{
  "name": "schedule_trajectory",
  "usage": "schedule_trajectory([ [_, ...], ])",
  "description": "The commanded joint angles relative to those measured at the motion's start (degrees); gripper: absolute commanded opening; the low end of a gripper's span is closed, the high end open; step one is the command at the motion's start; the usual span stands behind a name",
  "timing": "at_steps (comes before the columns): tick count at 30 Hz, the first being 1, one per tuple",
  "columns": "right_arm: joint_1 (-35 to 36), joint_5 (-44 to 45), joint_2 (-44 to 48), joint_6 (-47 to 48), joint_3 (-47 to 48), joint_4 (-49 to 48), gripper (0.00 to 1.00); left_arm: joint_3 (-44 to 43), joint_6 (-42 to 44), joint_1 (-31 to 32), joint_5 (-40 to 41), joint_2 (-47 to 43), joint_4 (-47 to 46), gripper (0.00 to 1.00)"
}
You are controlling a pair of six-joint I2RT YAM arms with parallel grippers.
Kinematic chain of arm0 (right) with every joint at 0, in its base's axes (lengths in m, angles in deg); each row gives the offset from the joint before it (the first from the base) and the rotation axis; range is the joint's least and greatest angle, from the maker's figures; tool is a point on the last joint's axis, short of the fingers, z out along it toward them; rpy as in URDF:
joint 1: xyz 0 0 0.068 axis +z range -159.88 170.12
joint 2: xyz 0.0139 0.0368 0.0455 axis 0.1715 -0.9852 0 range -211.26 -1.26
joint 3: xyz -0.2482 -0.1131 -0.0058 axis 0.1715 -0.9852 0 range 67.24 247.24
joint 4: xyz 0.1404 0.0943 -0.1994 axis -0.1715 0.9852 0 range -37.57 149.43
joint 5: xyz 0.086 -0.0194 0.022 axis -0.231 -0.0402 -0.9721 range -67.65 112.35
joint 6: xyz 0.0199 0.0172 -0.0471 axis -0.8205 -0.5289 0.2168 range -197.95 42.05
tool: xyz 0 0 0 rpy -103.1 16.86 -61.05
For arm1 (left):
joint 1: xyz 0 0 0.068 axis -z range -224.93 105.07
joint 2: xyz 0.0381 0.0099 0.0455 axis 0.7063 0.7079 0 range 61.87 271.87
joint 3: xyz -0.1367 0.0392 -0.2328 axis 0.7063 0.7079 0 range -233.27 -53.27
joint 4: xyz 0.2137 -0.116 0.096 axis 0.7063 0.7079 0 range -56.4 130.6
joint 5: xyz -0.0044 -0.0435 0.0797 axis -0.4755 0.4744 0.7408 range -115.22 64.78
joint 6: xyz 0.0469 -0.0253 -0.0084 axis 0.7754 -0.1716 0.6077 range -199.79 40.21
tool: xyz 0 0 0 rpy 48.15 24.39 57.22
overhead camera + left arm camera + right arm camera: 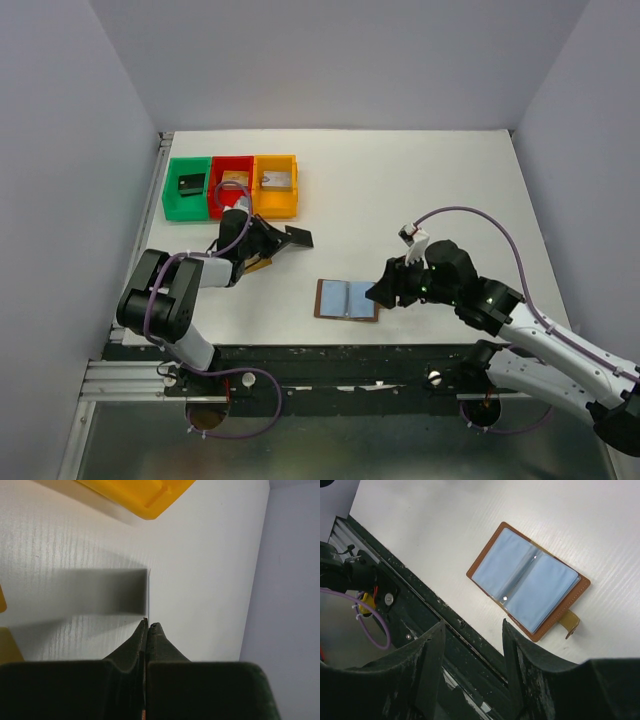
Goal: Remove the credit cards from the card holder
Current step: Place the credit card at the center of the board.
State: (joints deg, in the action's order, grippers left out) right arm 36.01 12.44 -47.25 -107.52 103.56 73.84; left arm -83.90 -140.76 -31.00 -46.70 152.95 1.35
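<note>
Card holder (347, 299) lies open on the worktop (420, 170), near centre. Right hand (384, 291) spread, just right of it. Left hand (149, 625) pinches a card (299, 236), near the orange bin (275, 207).

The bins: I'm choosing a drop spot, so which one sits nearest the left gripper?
The orange bin, rightmost of the three, just beyond the left gripper, which pinches a thin card; the red bin and green bin sit farther left.

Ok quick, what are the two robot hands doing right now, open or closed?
Left gripper: shut on a thin card.
Right gripper: open, holding nothing.
</note>
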Motion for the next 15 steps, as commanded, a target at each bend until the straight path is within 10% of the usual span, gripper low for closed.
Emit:
schedule_trajectory([
  [1,-0.01,-0.72,-0.76,-0.50,-1.25,-1.90,0.57,-0.31,-0.91,-0.22,-0.06,1.90,-4.84,0.00],
  [8,-0.01,-0.55,-1.46,-0.50,-1.25,-1.99,0.57,-1.18,0.06,-0.40,0.91,1.46,-0.89,0.11],
  [15,0.08,-0.46,-1.46,-0.32,-1.77,-1.90,0.58,-3.03,2.61,-0.57,2.31,-0.03,7.45,0.42],
])
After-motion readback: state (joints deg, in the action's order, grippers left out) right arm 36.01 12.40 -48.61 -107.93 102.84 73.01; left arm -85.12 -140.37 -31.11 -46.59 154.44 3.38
